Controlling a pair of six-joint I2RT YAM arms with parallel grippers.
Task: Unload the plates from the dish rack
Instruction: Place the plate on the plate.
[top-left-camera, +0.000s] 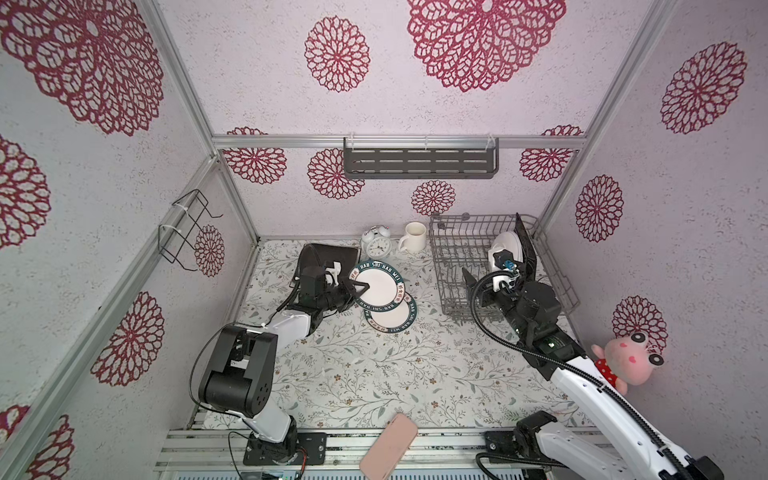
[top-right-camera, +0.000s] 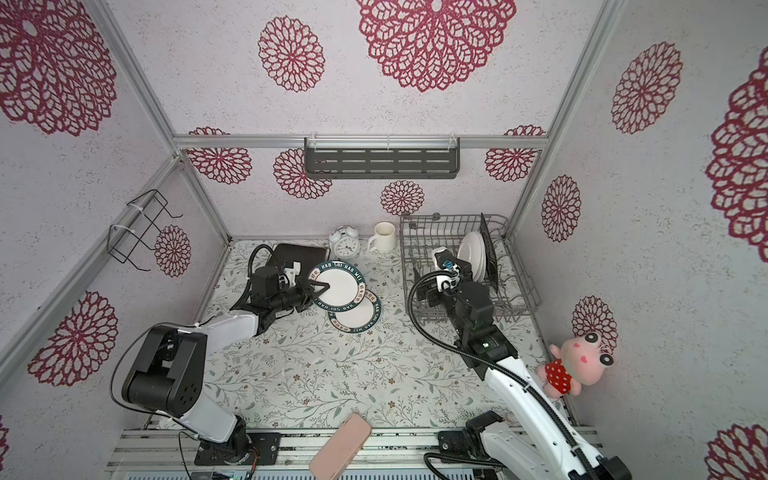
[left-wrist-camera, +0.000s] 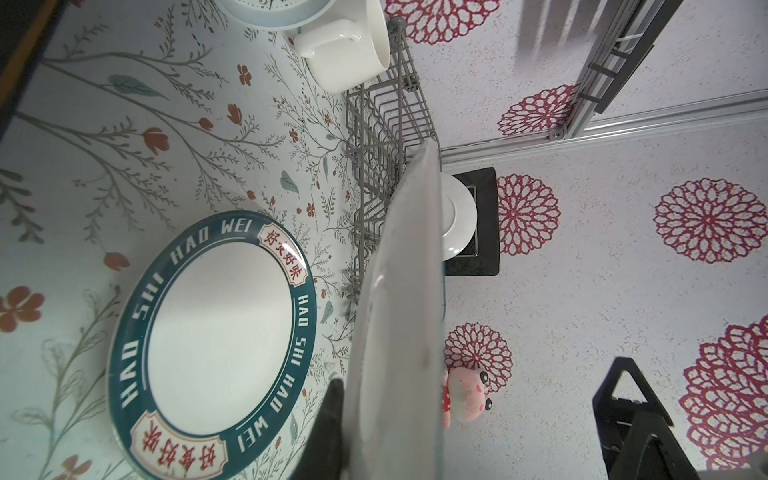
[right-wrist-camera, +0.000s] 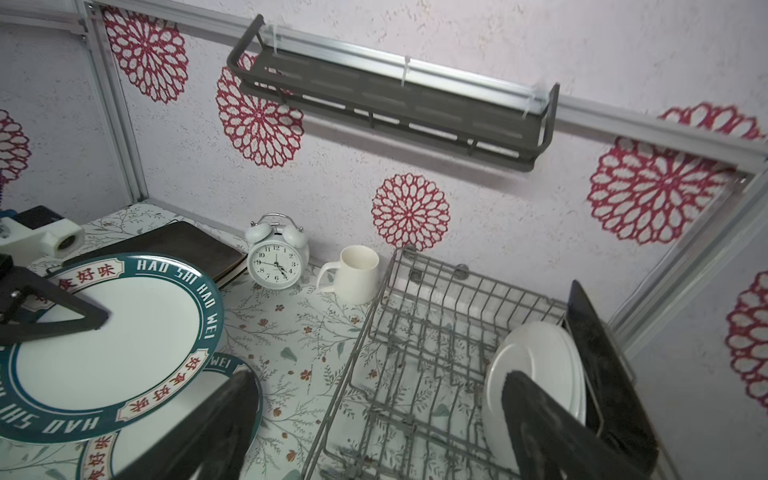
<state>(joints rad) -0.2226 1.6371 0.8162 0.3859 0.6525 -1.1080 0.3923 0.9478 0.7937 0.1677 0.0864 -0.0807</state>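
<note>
The left gripper, clenched on the lettered plate, should, I'd say, lower it flat onto its twin on the table, while the right gripper, spread wide and empty, faces the white plates left in the dish rack.

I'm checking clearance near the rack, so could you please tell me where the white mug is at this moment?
In both top views the white mug stands upright at the back of the scene, between the alarm clock and the dish rack.
</note>
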